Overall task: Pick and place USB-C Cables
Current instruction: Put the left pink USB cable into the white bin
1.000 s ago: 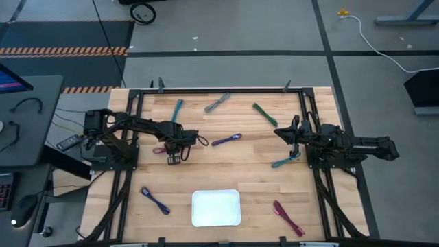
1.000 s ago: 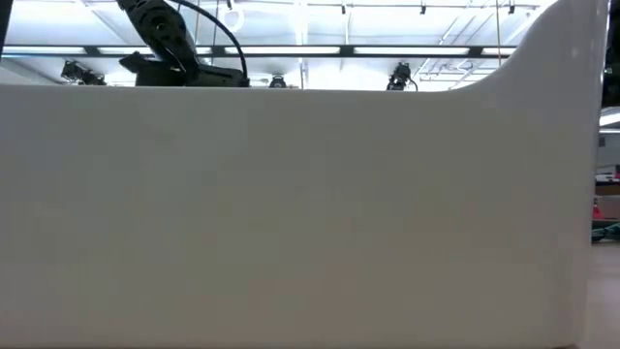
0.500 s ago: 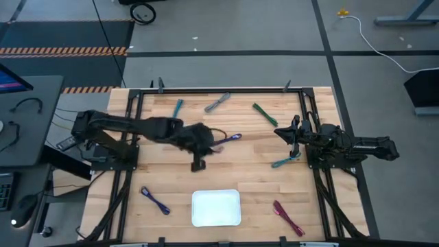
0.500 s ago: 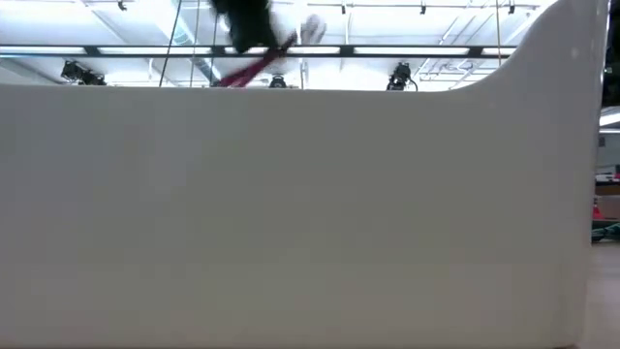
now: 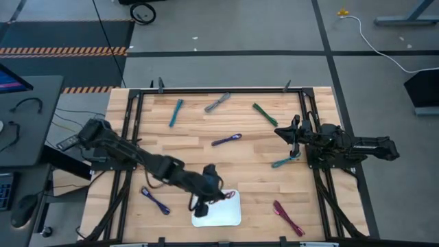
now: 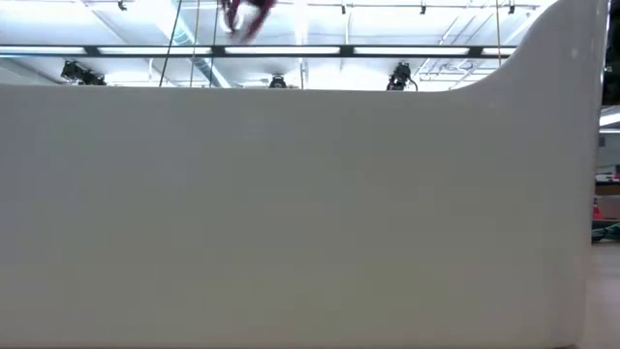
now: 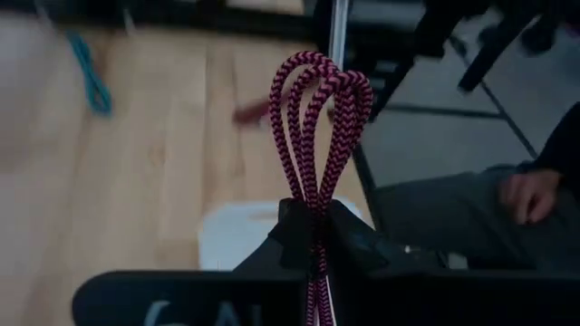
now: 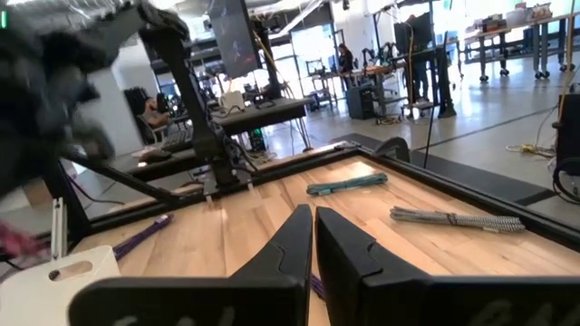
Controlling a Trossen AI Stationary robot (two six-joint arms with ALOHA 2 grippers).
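The left hand (image 5: 203, 200) is clamped on a looped magenta braided USB-C cable (image 7: 317, 136) above the white rectangular tray (image 5: 230, 213) on the wooden bench (image 5: 206, 165), while the right hand (image 5: 280, 131) waits closed near the far right edge.

A grey floor (image 5: 226, 68) surrounds the wooden table (image 5: 254, 158), crossed by dark seams. An orange-and-black striped strip (image 5: 62, 50) runs beyond the table's far left corner. A white cord (image 5: 384, 48) trails across the floor past the far right corner. Beyond the table, long ceiling lights (image 6: 387, 48) shine, and workbenches (image 8: 494, 32) fill the hall.
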